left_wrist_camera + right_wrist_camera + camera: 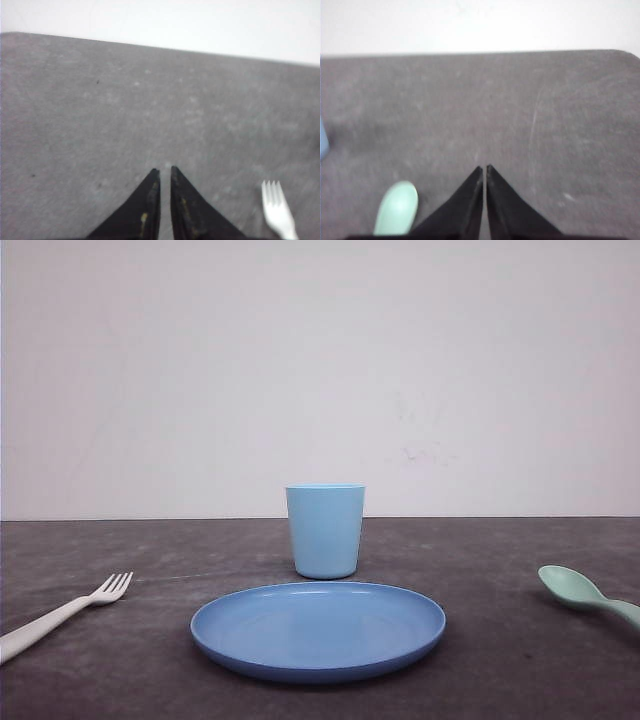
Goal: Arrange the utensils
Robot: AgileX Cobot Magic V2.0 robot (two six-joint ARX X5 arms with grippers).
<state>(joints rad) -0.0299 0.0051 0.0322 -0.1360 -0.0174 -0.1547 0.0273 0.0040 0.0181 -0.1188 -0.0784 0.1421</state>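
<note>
Nothing grasped yet. The white fork (62, 614) is laid on the dark desk (500, 680) at far left, tines aimed toward the blue plate (318, 628), handle running off the lower left of the front view. The mint-green spoon (585, 595) is laid at far right, bowl toward the plate, handle cut by the frame edge. The light blue cup (325, 530) is stood upright just behind the plate.

Left tool (165, 172): fingers brought nearly together, only a thin slit between the tips, nothing held; fork tines (276, 207) are seen just beside it. Right tool (484, 169): same, tips almost touching, empty; spoon bowl (396, 207) is seen close alongside.

Risks, as judged:
- Both tools must be opened before descent; otherwise the utensils get shoved, not gripped.
- Fork and spoon are thin and flat on the desk, so a slip or a fingertip scrape on the surface is likely.
- Handles lie near the desk edge; a nudge could push them off.
- Cup could be tipped if an arm is swung across the centre.
</note>
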